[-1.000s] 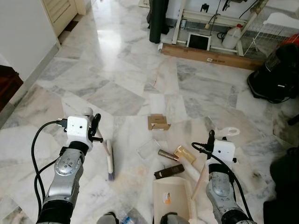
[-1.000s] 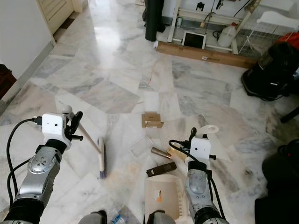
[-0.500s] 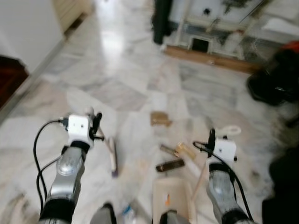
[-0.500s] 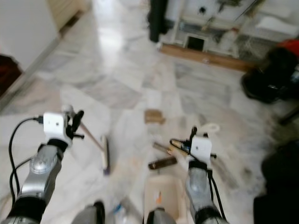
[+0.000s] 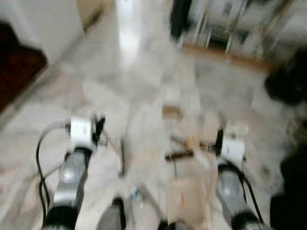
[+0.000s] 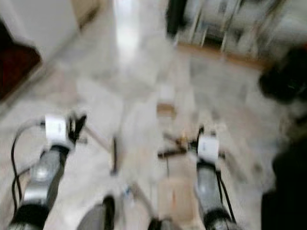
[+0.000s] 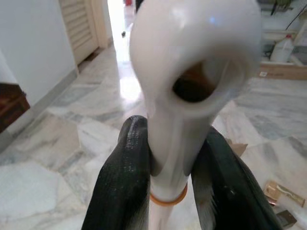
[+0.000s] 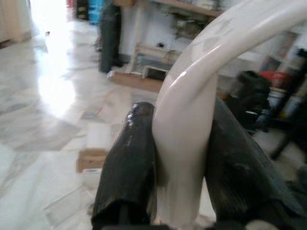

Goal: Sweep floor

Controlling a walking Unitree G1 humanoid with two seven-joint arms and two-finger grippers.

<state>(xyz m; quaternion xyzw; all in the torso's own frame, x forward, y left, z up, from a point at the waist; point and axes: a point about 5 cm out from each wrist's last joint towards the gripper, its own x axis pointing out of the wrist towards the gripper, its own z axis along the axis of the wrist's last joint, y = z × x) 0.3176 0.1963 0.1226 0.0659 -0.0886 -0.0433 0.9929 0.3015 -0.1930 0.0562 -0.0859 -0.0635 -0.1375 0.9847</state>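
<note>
Left hand (image 7: 168, 172) raised, clamped on broom handle (image 7: 192, 72) | right hand (image 8: 180, 163) raised, clamped on dustpan handle (image 8: 192, 105)

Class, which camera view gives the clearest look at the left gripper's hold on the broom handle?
The left wrist view: it is sharp and close, with both black fingers pressed against the white broom handle. The head views are blurred; there the left gripper is small and the broom a faint streak.

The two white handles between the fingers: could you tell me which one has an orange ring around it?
The broom handle in the left gripper; the orange ring sits low between its fingers. The right gripper's curved handle has none.
</note>
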